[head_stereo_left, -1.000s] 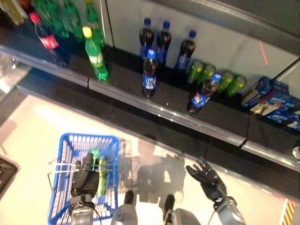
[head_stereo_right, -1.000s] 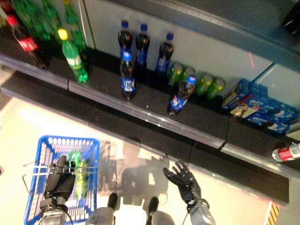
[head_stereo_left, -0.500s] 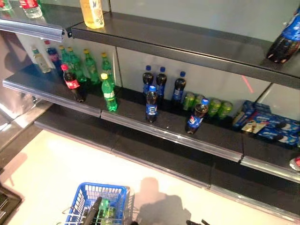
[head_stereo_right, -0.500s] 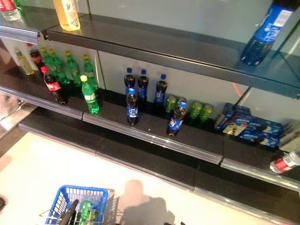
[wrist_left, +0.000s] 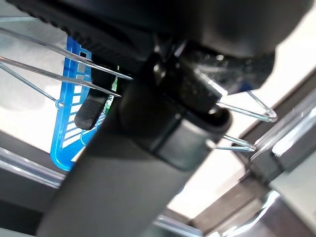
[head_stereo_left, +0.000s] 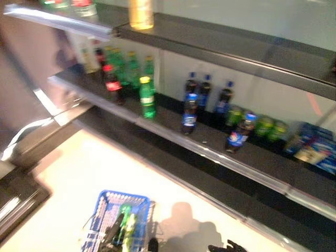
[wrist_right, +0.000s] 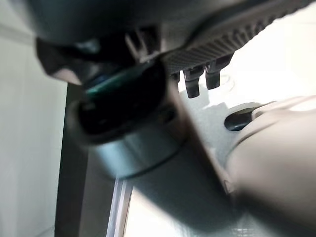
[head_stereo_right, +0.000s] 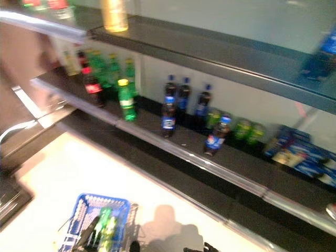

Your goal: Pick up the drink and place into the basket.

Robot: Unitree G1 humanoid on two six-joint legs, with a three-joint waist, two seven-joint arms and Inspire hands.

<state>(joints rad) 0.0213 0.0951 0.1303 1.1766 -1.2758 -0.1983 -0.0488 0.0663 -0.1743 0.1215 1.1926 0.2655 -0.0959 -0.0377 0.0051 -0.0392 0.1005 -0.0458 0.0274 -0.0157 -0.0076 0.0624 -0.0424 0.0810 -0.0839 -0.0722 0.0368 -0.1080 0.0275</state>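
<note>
The blue basket (head_stereo_left: pixel 104 206) hangs low at the left, held up by its thin wire handles (wrist_left: pixel 59 69). My left hand (head_stereo_left: pixel 111 235) is shut on those handles. A green drink (head_stereo_left: pixel 126 220) lies inside the basket. My right hand (head_stereo_left: pixel 229 247) is low at the right with its fingers (wrist_right: pixel 197 80) spread and holds nothing. Dark cola bottles with blue caps (head_stereo_left: pixel 189 113) stand on the lower shelf (head_stereo_left: pixel 210 152), one of them (head_stereo_left: pixel 239 134) tilted near the front edge. A green bottle with a yellow cap (head_stereo_left: pixel 147 97) stands to their left.
A red-labelled cola bottle (head_stereo_left: pixel 112 84) and more green bottles (head_stereo_left: pixel 131 65) stand further left. Green cans (head_stereo_left: pixel 265 126) and blue boxes (head_stereo_left: pixel 315 149) sit at the right. An upper shelf (head_stereo_left: pixel 220 44) carries a yellow drink (head_stereo_left: pixel 140 13). Pale floor (head_stereo_left: pixel 79 168) lies before the shelves.
The camera has tilted up and swung, so the whole picture has shifted. The shelves now fill more of it and both hands sit at the bottom edge. The things on the shelves have not moved.
</note>
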